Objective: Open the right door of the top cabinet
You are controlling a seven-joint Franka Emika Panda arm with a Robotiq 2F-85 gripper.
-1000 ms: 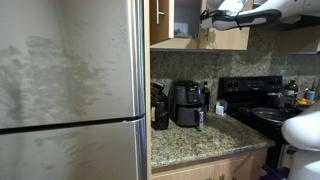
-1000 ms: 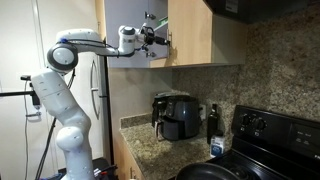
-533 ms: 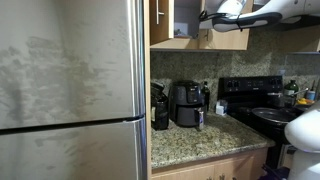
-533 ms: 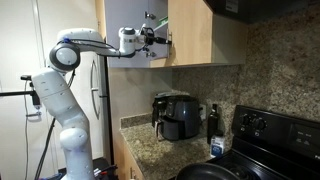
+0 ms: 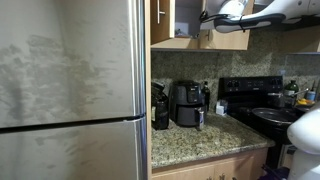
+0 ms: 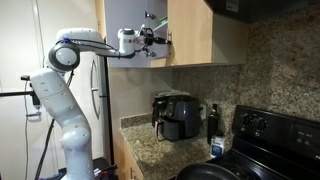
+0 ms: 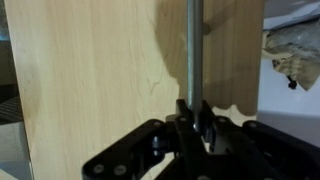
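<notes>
The right door (image 7: pixel 100 80) is a flat light-tan wood panel that fills the wrist view. Its slim silver bar handle (image 7: pixel 195 50) runs vertically near the panel's right edge. My gripper (image 7: pixel 195 118) is shut on the lower part of this handle, one black finger on each side of the bar. In an exterior view the gripper (image 6: pixel 157 40) meets the left edge of the wide door (image 6: pixel 190 30) of the top cabinet (image 5: pixel 230 42). Past the door's edge, a crumpled bag (image 7: pixel 292 55) shows inside.
A large steel fridge (image 5: pixel 70 90) stands beside the cabinet. Below it, a black air fryer (image 6: pixel 178 115) and a dark bottle (image 6: pixel 212 122) sit on the granite counter (image 5: pixel 195 140). A black stove (image 6: pixel 270 140) follows further along.
The jaws have closed onto the handle bar. The arm and the door have hardly moved.
</notes>
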